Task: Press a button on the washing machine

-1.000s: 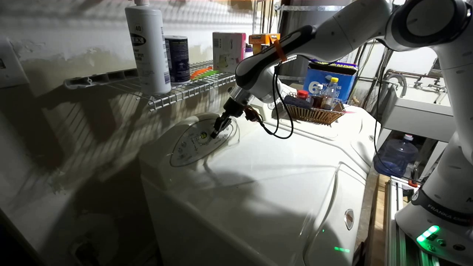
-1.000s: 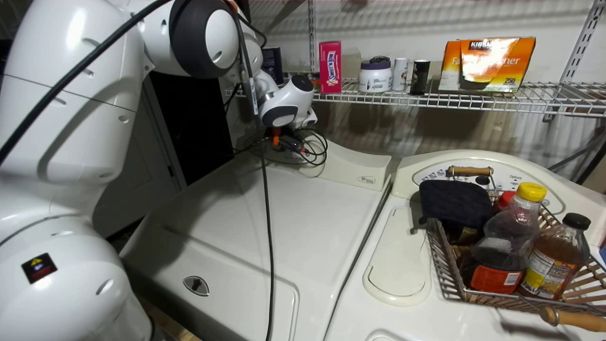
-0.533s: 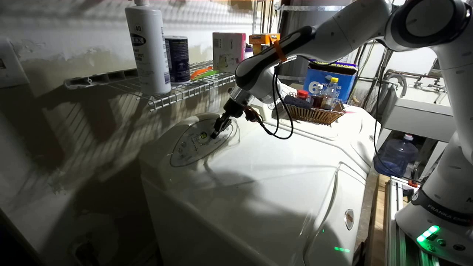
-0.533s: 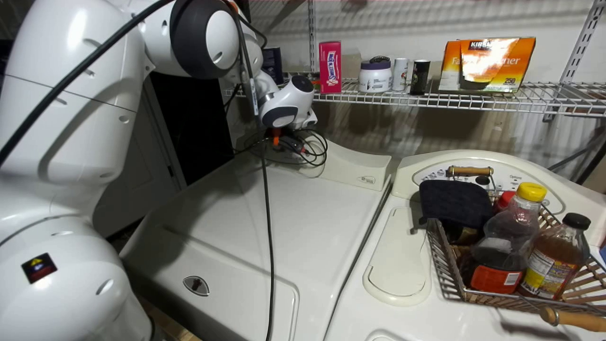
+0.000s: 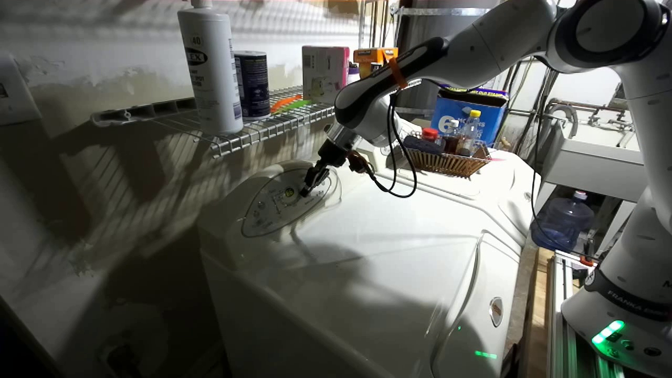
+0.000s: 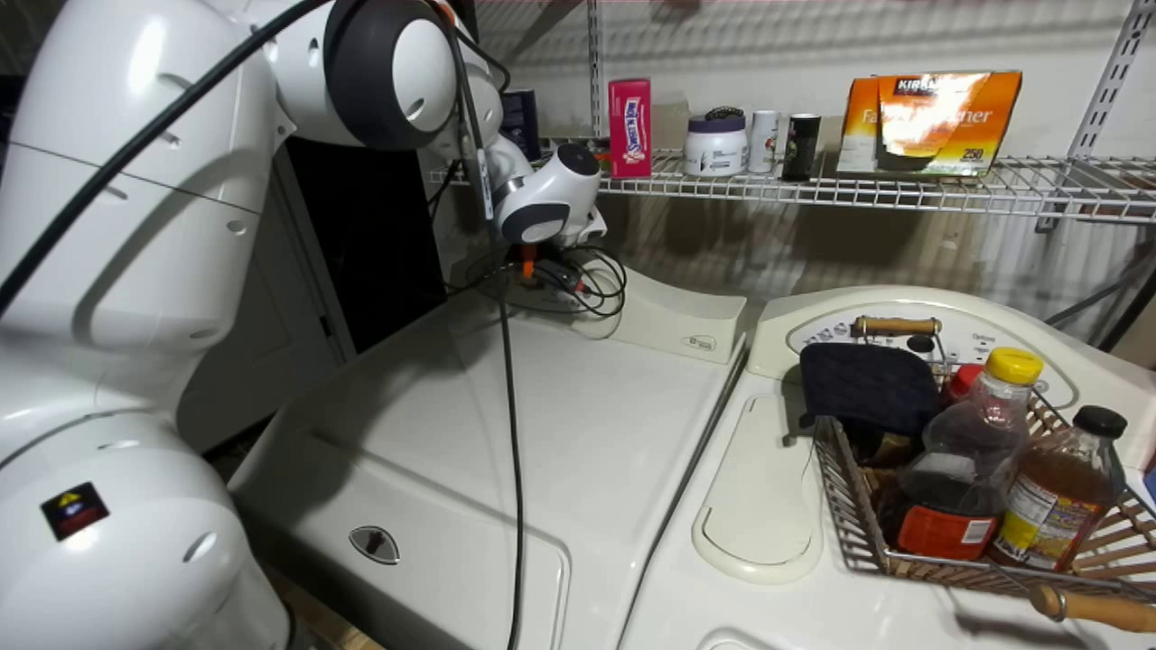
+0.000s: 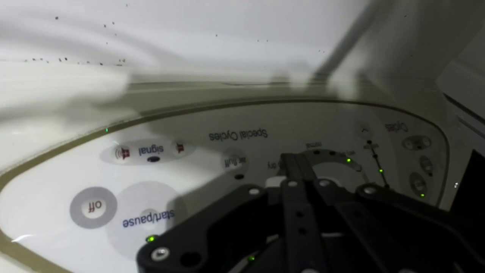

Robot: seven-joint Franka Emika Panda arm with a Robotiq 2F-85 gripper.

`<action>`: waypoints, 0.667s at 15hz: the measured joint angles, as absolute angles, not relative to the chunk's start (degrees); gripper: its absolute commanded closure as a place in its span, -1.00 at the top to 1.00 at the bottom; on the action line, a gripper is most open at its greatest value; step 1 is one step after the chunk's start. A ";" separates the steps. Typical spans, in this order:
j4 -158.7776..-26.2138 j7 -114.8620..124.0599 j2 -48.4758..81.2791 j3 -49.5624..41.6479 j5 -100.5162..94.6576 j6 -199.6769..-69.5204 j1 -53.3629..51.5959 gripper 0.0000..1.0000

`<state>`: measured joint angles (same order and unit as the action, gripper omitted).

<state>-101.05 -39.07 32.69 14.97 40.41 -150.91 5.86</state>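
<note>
Just below the clenched jaws lies the control panel [image 7: 204, 172] of the washing machine [image 5: 367, 262], its start/pause button [image 7: 142, 208] left of them in the wrist view.

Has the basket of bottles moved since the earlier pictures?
No. In an exterior view, the slatted basket shows no shift in any direction relative to the white wire shelf.

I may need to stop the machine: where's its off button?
In the wrist view, the off button sits leftmost on the control panel, just left of the start/pause button.
</note>
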 measured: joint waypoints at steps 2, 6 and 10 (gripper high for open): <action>-101.02 -39.07 32.72 14.97 40.30 -150.91 5.85 -1.00; -100.80 -39.05 32.90 14.91 39.71 -150.98 5.77 -1.00; -100.49 -38.84 33.05 14.79 37.63 -151.18 5.51 -1.00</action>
